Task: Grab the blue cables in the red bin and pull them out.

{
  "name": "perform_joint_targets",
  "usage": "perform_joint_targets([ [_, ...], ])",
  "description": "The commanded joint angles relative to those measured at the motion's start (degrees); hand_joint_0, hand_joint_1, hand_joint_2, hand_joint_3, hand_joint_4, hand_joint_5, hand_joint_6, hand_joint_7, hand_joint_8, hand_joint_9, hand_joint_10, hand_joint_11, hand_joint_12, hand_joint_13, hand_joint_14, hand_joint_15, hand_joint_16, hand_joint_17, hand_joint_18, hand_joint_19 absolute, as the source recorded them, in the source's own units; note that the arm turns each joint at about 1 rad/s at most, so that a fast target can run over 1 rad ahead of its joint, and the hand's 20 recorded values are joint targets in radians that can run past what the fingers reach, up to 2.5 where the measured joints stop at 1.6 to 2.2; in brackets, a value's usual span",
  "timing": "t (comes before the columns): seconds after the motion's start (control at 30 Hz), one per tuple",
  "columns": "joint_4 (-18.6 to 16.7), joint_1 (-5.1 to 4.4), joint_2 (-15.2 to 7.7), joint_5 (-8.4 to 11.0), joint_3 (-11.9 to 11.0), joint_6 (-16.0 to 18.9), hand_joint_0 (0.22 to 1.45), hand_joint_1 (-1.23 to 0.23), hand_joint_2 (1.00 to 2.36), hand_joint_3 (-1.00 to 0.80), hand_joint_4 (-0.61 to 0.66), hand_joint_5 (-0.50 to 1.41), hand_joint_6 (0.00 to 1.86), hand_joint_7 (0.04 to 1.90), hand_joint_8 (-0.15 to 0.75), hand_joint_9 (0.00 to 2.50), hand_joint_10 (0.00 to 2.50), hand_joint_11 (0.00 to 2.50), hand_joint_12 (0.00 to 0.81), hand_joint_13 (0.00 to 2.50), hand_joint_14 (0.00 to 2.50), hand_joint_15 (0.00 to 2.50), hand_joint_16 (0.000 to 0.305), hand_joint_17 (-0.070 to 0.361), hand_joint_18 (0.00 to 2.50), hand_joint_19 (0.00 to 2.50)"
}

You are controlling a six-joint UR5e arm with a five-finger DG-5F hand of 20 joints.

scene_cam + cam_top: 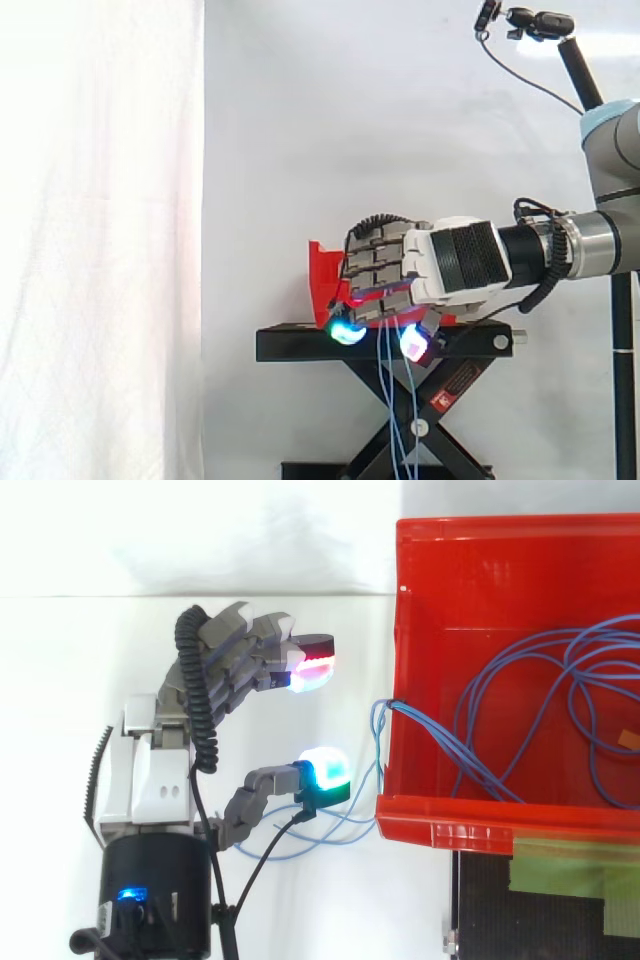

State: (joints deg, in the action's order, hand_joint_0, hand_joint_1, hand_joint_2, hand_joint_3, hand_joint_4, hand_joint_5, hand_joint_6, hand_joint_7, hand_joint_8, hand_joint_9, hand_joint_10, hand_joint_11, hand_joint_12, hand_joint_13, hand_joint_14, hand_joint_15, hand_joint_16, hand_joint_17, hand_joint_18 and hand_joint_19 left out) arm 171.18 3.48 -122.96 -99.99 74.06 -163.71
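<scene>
Your hand (160, 770) sits level, just outside the red plastic bin (450, 820), palm side toward it. In the side view it reaches in from the right and covers most of the bin. The fingers (250, 650) stretch toward the bin with a slight curl, their pad glowing red-white. The thumb (265, 785) is spread wide from them, its pad cyan-green and close to the bin's wall. The gap between thumb and fingers is clear, with nothing clamped. The thin blue cables (440, 742) lie looped inside the bin. A few strands cross its wall near the thumb and hang down past the black scissor stand (300, 345). You can't tell whether the thumb touches them. The grey arm (610, 240) runs off to the right, with a white curtain (100, 200) behind.
</scene>
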Motion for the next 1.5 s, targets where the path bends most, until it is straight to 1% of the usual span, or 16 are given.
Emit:
perform_joint_targets([
  [0.0, -0.5, 0.21, 0.0, -0.11, 0.03, -0.42, 0.71, -0.99, 1.0, -1.0, 0.07, 0.73, 0.01, 0.65, 0.236, 0.78, 0.03, 0.79, 0.343, 0.61, 0.02, 0.46, 0.048, 0.108, 0.44, 0.42],
  [0.13, -1.03, 0.47, 0.0, -0.11, 0.03, -0.42, 0.71, -0.99, 1.0, -1.0, 0.07, 0.74, 0.01, 0.65, 0.24, 0.79, 0.03, 0.79, 0.344, 0.62, 0.02, 0.46, 0.048, 0.108, 0.44, 0.43],
  [0.23, -0.76, 0.91, 0.0, -0.03, 0.03, -0.25, 0.71, -0.99, 1.0, -1.0, 0.07, 0.75, 0.01, 0.66, 0.24, 0.8, 0.03, 0.79, 0.343, 0.62, 0.02, 0.46, 0.048, 0.107, 0.44, 0.43],
  [0.3, -0.59, 1.26, 0.0, 0.15, 0.03, 0.81, 0.71, -0.99, 1.0, -1.0, 0.07, 0.75, 0.01, 0.66, 0.238, 0.82, 0.03, 0.8, 0.342, 0.63, 0.02, 0.46, 0.048, 0.107, 0.45, 0.43],
  [0.37, -0.06, 1.7, 0.0, 0.15, 0.03, 3.53, 0.71, -0.98, 1.0, -1.0, 0.07, 0.76, 0.01, 0.66, 0.241, 0.82, 0.03, 0.8, 0.342, 0.64, 0.02, 0.47, 0.048, 0.107, 0.46, 0.43],
  [0.4, 0.03, 1.7, 0.0, 0.15, 0.03, 4.5, 0.71, -0.98, 1.0, -1.0, 0.07, 0.76, 0.01, 0.66, 0.243, 0.82, 0.03, 0.8, 0.342, 0.64, 0.02, 0.47, 0.048, 0.107, 0.45, 0.43],
  [0.43, 0.03, 1.88, 0.0, 0.15, 0.03, 6.96, 0.72, -0.98, 1.0, -1.0, 0.08, 0.76, 0.01, 0.67, 0.242, 0.83, 0.03, 0.8, 0.342, 0.64, 0.02, 0.47, 0.048, 0.108, 0.46, 0.43],
  [0.47, 0.03, 1.88, 0.0, 0.15, 0.03, 6.96, 0.72, -0.98, 1.0, -1.0, 0.08, 0.77, 0.01, 0.66, 0.242, 0.83, 0.03, 0.8, 0.339, 0.65, 0.02, 0.48, 0.048, 0.108, 0.46, 0.43],
  [0.5, -0.15, 2.06, 0.0, -0.11, 0.03, 11.0, 0.72, -0.98, 1.0, -1.0, 0.08, 0.77, 0.01, 0.66, 0.241, 0.84, 0.03, 0.8, 0.339, 0.66, 0.02, 0.47, 0.048, 0.108, 0.46, 0.43],
  [0.57, -0.15, 2.14, 0.0, -0.11, 0.03, 11.7, 0.72, -0.98, 1.0, -1.0, 0.08, 0.77, 0.01, 0.67, 0.24, 0.84, 0.03, 0.79, 0.338, 0.67, 0.02, 0.48, 0.048, 0.108, 0.47, 0.43],
  [0.6, 0.12, 2.41, 0.0, -0.11, 0.03, 13.55, 0.72, -0.98, 1.0, -1.0, 0.08, 0.77, 0.01, 0.67, 0.243, 0.85, 0.03, 0.8, 0.336, 0.67, 0.02, 0.48, 0.048, 0.108, 0.47, 0.43],
  [0.73, 0.03, 2.85, 0.0, -0.29, -0.41, 16.63, 0.72, -0.97, 1.0, -1.0, 0.08, 0.78, 0.01, 0.67, 0.241, 0.86, 0.03, 0.81, 0.336, 0.67, 0.02, 0.48, 0.048, 0.108, 0.47, 0.43],
  [0.9, 0.12, 3.02, 0.0, -1.26, -1.99, 16.89, 0.72, -0.98, 1.0, -1.0, 0.09, 0.78, 0.01, 0.67, 0.242, 0.87, 0.03, 0.8, 0.338, 0.68, 0.02, 0.48, 0.048, 0.108, 0.48, 0.43],
  [1.07, 0.2, 3.46, 0.0, -2.22, -3.48, 16.89, 0.72, -0.97, 1.0, -1.0, 0.09, 0.78, 0.01, 0.66, 0.24, 0.87, 0.02, 0.82, 0.337, 0.68, 0.02, 0.48, 0.048, 0.108, 0.48, 0.44],
  [1.4, 0.29, 3.9, 0.0, -2.4, -3.48, 16.98, 0.72, -0.97, 1.0, -1.0, 0.09, 0.77, 0.01, 0.66, 0.239, 0.87, 0.03, 0.81, 0.338, 0.68, 0.02, 0.49, 0.048, 0.108, 0.48, 0.44],
  [1.47, 0.47, 4.16, 0.0, -2.4, -3.48, 17.68, 0.72, -0.97, 1.0, -1.0, 0.09, 0.77, 0.01, 0.66, 0.238, 0.87, 0.03, 0.81, 0.338, 0.68, 0.02, 0.48, 0.048, 0.108, 0.48, 0.44],
])
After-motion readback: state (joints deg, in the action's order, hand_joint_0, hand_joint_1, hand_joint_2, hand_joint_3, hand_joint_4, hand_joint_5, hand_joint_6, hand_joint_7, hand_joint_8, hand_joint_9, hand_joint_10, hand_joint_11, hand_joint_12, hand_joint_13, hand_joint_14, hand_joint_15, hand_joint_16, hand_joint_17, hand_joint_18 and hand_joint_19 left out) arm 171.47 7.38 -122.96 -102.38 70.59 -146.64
